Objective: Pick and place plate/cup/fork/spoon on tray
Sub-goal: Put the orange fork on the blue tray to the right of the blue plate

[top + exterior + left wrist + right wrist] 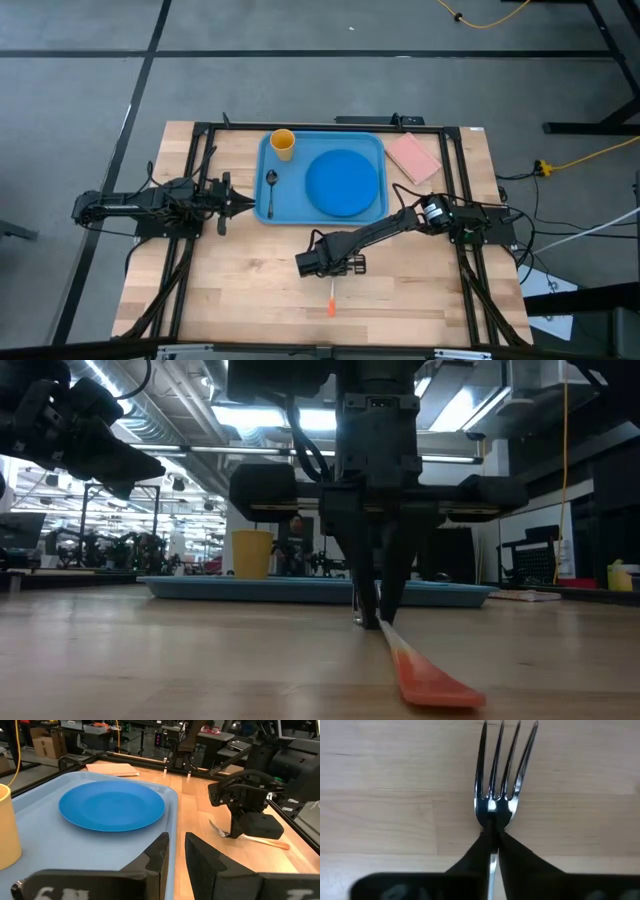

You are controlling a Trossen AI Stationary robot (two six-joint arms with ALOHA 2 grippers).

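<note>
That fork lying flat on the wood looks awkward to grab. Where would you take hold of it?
At the thin neck just behind the tines, coming straight down from above. The fork lies flat on the table, so only its narrow sides offer a pinch. The right hand is closed there now, one finger on each side.

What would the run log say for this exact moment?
right pincer: shut on fork, on table | plate, cup, spoon: on tray | left pincer: waiting beside tray

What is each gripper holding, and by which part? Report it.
The right gripper pinches the fork at its neck, just behind the tines. The left gripper holds nothing.
</note>
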